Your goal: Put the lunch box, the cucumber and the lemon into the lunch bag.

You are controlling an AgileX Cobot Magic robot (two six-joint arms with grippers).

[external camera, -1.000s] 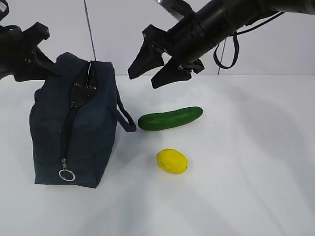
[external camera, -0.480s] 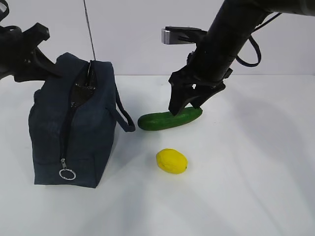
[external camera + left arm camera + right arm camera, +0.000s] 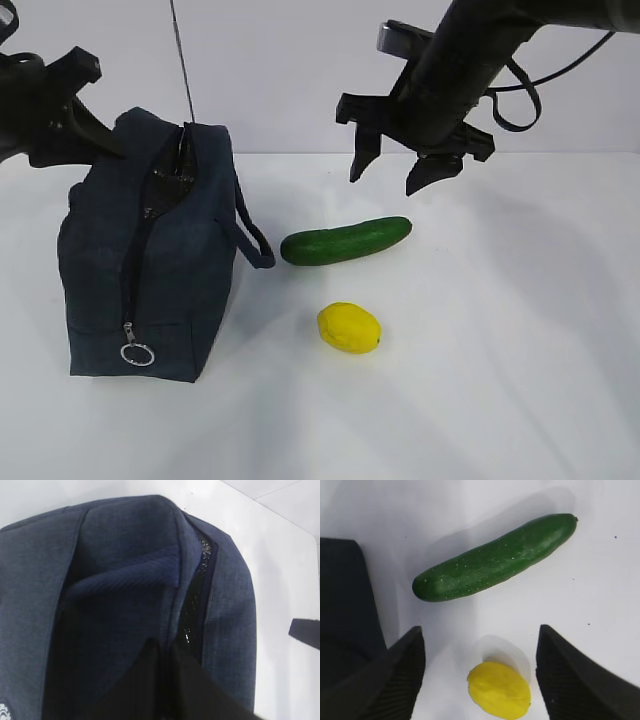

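The navy lunch bag [image 3: 150, 250] stands at the left, its zipper partly open at the top. My left gripper [image 3: 85, 125] is at the bag's top rear; in the left wrist view it [image 3: 167, 647] is shut on the bag's fabric [image 3: 115, 575] beside the zipper opening. The dark green cucumber [image 3: 345, 241] lies right of the bag, with the yellow lemon [image 3: 349, 328] in front of it. My right gripper [image 3: 386, 177] hangs open and empty above the cucumber. Its view shows the gripper [image 3: 479, 630] above the cucumber [image 3: 495, 560] and the lemon [image 3: 499, 690]. The lunch box is out of view.
The bag's strap handle [image 3: 255, 240] hangs toward the cucumber's left end. A silver ring pull [image 3: 136, 355] hangs low on the bag's front. The white table [image 3: 500, 350] stretches to the right. A thin rod [image 3: 183, 60] stands behind the bag.
My right gripper moved lower and sideways and turned, and hangs open above the cucumber. The cucumber, lemon, bag and left gripper have not moved.
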